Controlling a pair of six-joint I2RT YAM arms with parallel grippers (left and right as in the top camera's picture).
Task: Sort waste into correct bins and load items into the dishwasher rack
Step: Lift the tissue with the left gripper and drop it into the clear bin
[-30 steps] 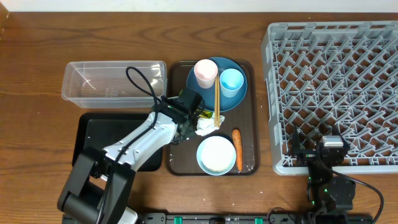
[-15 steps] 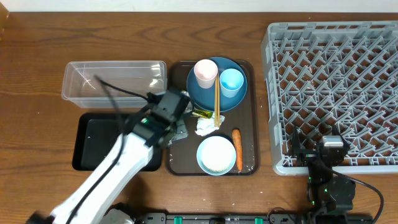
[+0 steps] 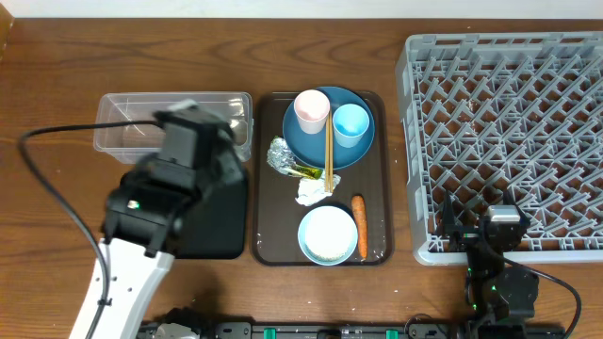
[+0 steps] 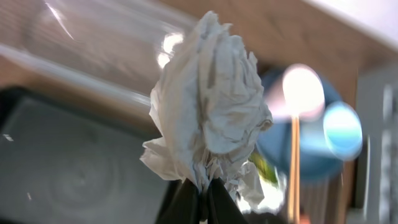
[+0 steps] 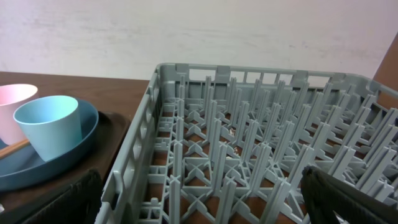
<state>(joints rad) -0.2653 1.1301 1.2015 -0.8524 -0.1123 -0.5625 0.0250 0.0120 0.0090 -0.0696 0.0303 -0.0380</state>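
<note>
My left gripper [image 4: 202, 186] is shut on a crumpled white tissue [image 4: 208, 106] and holds it up. In the overhead view the left gripper [image 3: 219, 162] hangs over the border between the clear tub [image 3: 122, 122] and the black tray [image 3: 221, 226]. On the brown tray [image 3: 273, 235] lie foil [image 3: 279, 153], a yellow-green wrapper [image 3: 306, 172], another tissue [image 3: 311, 193] and a carrot [image 3: 359, 226]. The dark-blue plate [image 3: 306, 146] carries a pink cup [image 3: 312, 110], a blue cup [image 3: 351, 123] and chopsticks [image 3: 328, 155]. My right gripper [image 5: 205, 199] stands open at the grey rack [image 5: 249, 155].
A pale-blue bowl [image 3: 328, 234] sits at the brown tray's near end, next to the carrot. The rack [image 3: 509, 132] fills the right side of the table. The left arm's cable [image 3: 57, 179] loops out to the left.
The left arm has risen from the brown tray with the tissue and swung left to the tub and black tray. The foil now shows. The right arm has not moved.
</note>
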